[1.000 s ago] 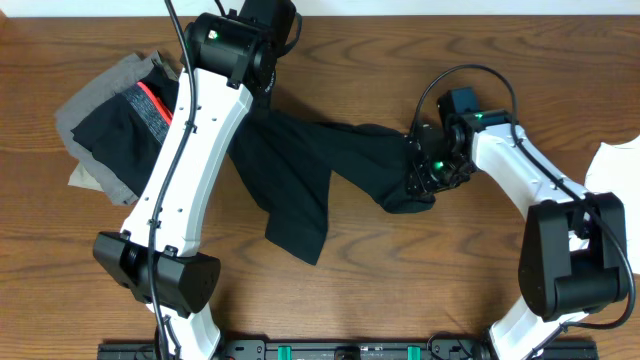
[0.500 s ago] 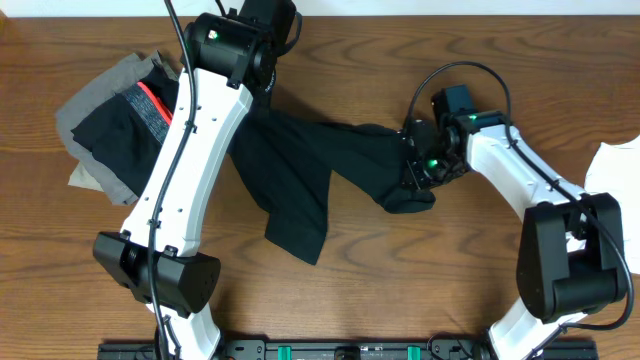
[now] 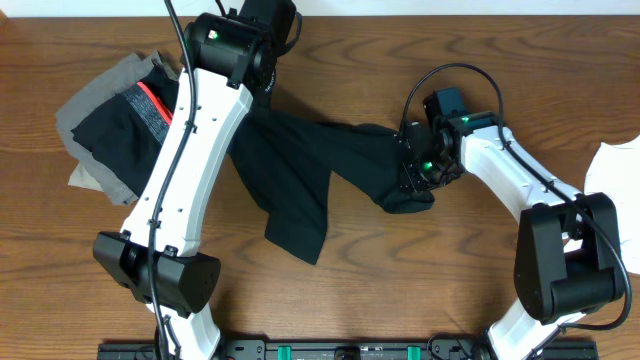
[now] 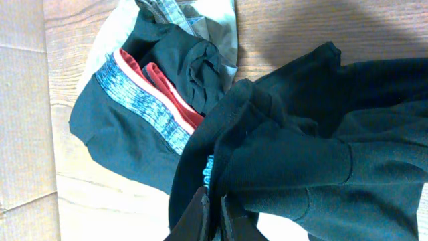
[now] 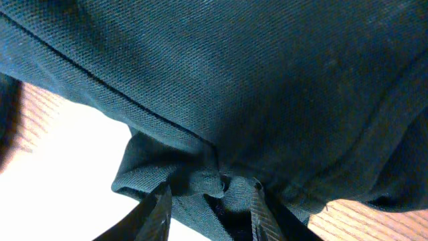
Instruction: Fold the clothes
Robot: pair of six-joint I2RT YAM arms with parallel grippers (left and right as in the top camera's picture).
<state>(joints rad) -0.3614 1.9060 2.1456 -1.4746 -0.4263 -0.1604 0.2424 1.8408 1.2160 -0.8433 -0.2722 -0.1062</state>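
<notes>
Surveying the table from left to right:

1. A pile of garments [image 3: 110,130] lies rumpled on the wood-grain table [image 3: 420,290], ahead of the left jaws and to their left in the wrist view. It has a soft grey piece [image 3: 90,105] at the outside. On top is a black piece [image 4: 114,127] crossed by a woven blue-grey band edged in red and white.
2. The left gripper [image 4: 214,211] has its jaws pressed together on a thick folded edge of the black T-shirt [image 3: 300,170]. Fine-knit cloth bulges in rounded folds directly in front of the fingertips.
3. From the left jaws the T-shirt runs as a long, creased, matte band across the table to the right jaws. One pointed flap hangs off toward the near edge, between the two grippers.
4. The right gripper [image 5: 208,194] has its jaws partway closed on a puckered wad of the shirt. A stitched seam and a pique-like weave show just beyond the fingertips.
5. A flat white piece [image 3: 612,165] lies at the right edge, well apart from the right jaws.
</notes>
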